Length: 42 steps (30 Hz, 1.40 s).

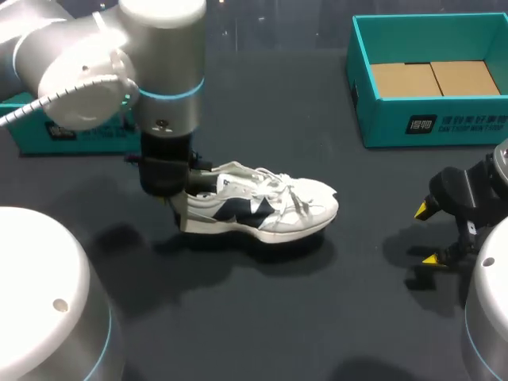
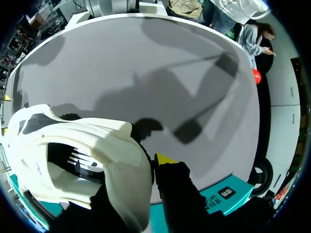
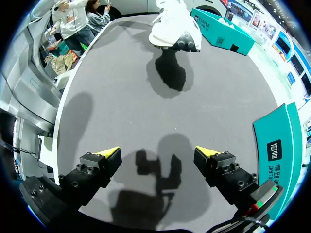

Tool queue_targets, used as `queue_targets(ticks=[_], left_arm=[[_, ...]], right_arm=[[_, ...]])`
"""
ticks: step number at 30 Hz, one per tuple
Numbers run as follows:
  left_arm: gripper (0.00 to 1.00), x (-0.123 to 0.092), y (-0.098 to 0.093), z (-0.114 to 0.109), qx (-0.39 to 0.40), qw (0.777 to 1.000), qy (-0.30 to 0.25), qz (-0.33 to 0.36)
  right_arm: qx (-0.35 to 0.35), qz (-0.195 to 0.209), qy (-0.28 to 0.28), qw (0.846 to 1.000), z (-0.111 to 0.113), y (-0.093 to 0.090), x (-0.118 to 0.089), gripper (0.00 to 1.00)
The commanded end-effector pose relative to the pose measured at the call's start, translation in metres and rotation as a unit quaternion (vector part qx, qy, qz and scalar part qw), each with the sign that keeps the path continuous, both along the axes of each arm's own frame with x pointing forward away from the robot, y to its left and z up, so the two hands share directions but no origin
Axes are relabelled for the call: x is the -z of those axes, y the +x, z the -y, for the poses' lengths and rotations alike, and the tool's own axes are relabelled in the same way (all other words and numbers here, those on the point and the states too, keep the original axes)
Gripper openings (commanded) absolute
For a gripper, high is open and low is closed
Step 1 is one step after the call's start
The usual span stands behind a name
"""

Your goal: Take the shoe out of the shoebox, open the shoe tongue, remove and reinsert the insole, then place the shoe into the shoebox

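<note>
The shoe (image 1: 262, 206) is white with dark blue patches. The shoebox (image 1: 381, 119) is blue-green outside and brown inside. The right pincer (image 1: 426, 234) is black with yellow tips, over a dark grey surface (image 1: 317, 317).

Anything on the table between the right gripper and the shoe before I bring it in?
Nothing visible. Only bare table lies between the open right gripper and the toe of the shoe.

left arm (image 1: 163, 71): drops pretty much straight down onto the heel end of the shoe (image 1: 274, 208)
left gripper (image 1: 179, 197): clamped on the shoe's heel
right arm (image 1: 486, 184): sits low, well off past the shoe's toe
right gripper (image 1: 427, 235): fingers spread wide, facing the shoe
</note>
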<state>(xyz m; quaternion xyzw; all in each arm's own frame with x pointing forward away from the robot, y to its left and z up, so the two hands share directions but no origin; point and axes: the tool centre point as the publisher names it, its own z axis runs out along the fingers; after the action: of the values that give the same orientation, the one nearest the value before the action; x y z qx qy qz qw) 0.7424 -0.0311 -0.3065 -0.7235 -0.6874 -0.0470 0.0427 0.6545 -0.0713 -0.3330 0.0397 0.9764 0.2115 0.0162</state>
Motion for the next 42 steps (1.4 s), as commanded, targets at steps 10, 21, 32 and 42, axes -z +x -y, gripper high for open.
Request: queue_targets(ticks=[10,21,32,42], left_arm=[[0.00,0.043,0.000,0.044,0.001,0.999,0.018,0.042],[0.00,0.058,0.003,0.065,0.005,1.000,0.022,0.016],[0.00,0.073,-0.001,0.070,-0.001,0.999,0.043,-0.003],[0.00,0.083,0.000,0.066,-0.006,0.999,0.050,0.002]], right_arm=[[0.001,0.001,-0.001,1.000,0.000,-0.002,-0.001,1.00],[0.001,0.001,-0.001,1.000,0.000,-0.002,-0.001,1.00],[0.001,0.001,-0.001,1.000,0.000,-0.002,-0.001,1.00],[0.001,0.001,-0.001,1.000,0.000,-0.002,-0.001,1.00]])
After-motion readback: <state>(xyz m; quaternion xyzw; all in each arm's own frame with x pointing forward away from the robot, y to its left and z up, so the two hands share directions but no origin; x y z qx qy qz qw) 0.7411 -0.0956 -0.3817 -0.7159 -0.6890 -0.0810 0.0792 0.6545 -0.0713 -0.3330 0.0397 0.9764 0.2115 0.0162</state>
